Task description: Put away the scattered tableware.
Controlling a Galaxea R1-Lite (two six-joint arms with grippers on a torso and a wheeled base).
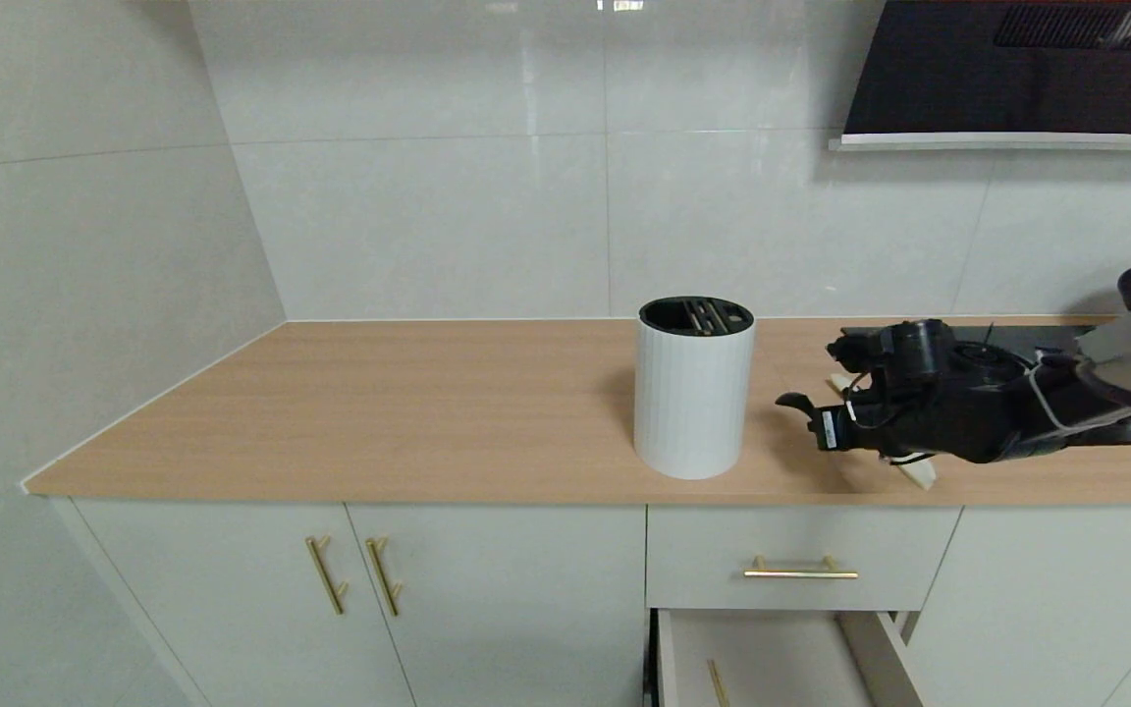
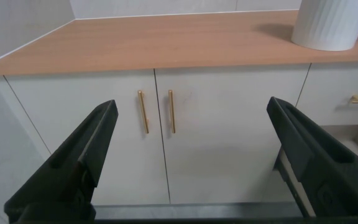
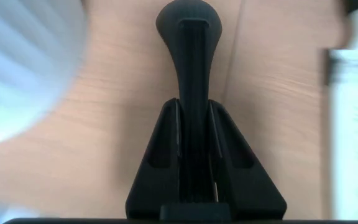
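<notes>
Right gripper clamped on black utensil handle, rounded end sticking out past fingers. Held low over wooden surface, just beside white ribbed utensil holder, on its right, apart from it. Holder upright, black slotted insert on top. Pale knife on surface, mostly hidden under right arm. Left gripper wide open, holding nothing, low before cabinet doors with gold handles. Drawer under surface stands open.

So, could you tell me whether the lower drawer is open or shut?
Open: the lower drawer juts out beneath the shut upper drawer, its white inside showing.
</notes>
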